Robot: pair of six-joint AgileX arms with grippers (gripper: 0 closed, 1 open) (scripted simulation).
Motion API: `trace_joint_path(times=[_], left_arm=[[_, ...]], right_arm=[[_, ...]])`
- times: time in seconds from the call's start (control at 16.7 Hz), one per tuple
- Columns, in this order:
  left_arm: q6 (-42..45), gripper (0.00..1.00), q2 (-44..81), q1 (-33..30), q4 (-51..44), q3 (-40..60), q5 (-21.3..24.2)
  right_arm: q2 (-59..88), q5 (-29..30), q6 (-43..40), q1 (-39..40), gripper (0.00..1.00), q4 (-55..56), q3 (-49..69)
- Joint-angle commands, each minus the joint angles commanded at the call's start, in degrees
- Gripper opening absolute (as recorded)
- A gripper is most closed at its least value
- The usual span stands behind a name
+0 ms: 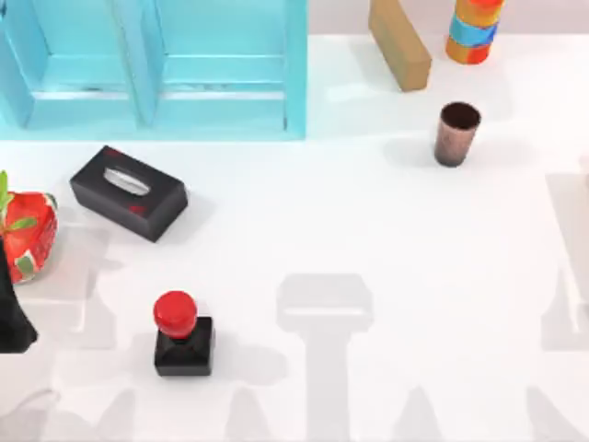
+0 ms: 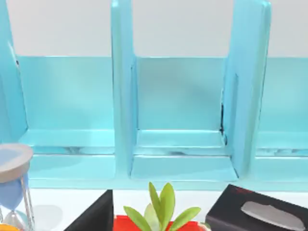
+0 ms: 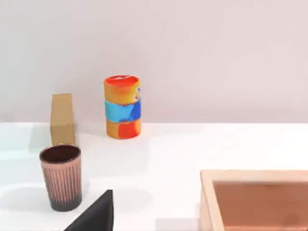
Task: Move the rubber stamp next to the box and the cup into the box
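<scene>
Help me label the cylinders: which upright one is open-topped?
The cup, plain coppery brown with a dark hollow inside; the striped cylinder has orange-and-blue bands and a closed top.

White table [image 1: 368, 230] — rubber stamp [image 1: 183, 334], cup [image 1: 456, 133], tissue box [image 1: 129, 192] upright.

On the table [image 1: 386, 258], the rubber stamp [image 1: 183, 335] stands upright near the front left. Behind it and slightly to the left lies the tissue box [image 1: 129, 192], set at an angle, well apart from the stamp. A strawberry-shaped thing [image 1: 28, 235] sits at the left edge, just left of the tissue box. An open shelf unit [image 1: 152, 69] spans the back left, with upright dividers between its compartments (the tissue box lies in front of it, not inside). The cup [image 1: 456, 133] stands upright toward the back right. Behind the cup a block [image 1: 400, 41] lies tilted, and a striped cylinder [image 1: 473, 29] stands right of that block. In the right wrist view, an open box [image 3: 255, 199] sits near the cup, to one side.
</scene>
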Motion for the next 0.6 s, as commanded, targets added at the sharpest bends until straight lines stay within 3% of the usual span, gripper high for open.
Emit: trace_joint_path(times=[0.3,0.6], left_arm=[[0.0,1.00,0.0,0.0,0.0,0.0,0.0],[0.0,1.00,0.0,0.0,0.0,0.0,0.0]], right_arm=[[2.7,-0.2,1.4,1.3,1.00,-1.8,2.7],[17.2,-0.8,8.0,8.1,1.00,-11.5,15.8]])
